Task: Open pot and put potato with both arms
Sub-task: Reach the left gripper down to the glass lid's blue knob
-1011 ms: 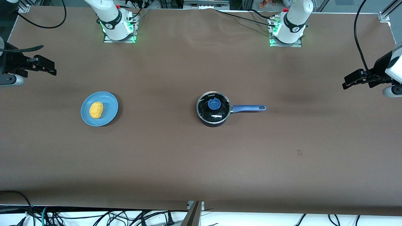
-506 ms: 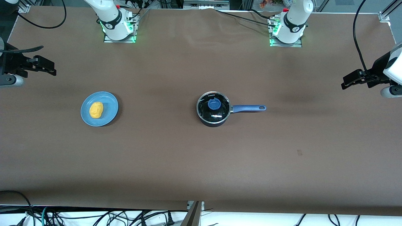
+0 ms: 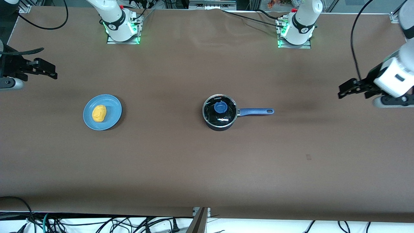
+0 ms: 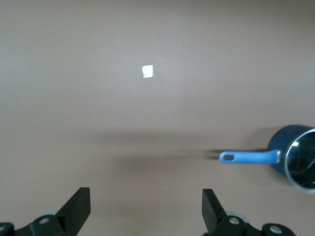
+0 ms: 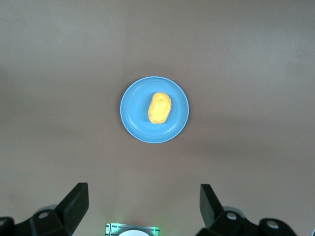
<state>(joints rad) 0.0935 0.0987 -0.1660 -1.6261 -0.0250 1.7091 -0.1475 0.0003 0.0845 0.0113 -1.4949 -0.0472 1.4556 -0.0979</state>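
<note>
Front view: pot [image 3: 219,113] mid-desk, lid [image 3: 220,110] on, handle toward the left arm's end; potato [image 3: 99,113] resting on the plate [image 3: 111,121] toward the right arm's end. Left end effector [image 3: 347,89] and right end effector [image 3: 45,69] high at the desk's ends, both empty.

Left wrist view: fingers [image 4: 78,209] spread wide, pot off-centre. Risk: nudging the handle, spinning the pot.

Right wrist view: fingers [image 5: 76,202] wide apart, potato centred. Risk: rolling off the plate.

Table [image 3: 181,168] cover: matt brown, paper-like, faintly creased. Pot [image 3: 220,124]: glossy dark body, bright metal rim, smooth blue handle. Lid [image 3: 223,114]: reflective glass, blue plastic-looking knob. Plate [image 3: 111,119]: smooth blue, slight sheen. Potato [image 3: 99,113]: matt, lumpy yellow-orange skin.
</note>
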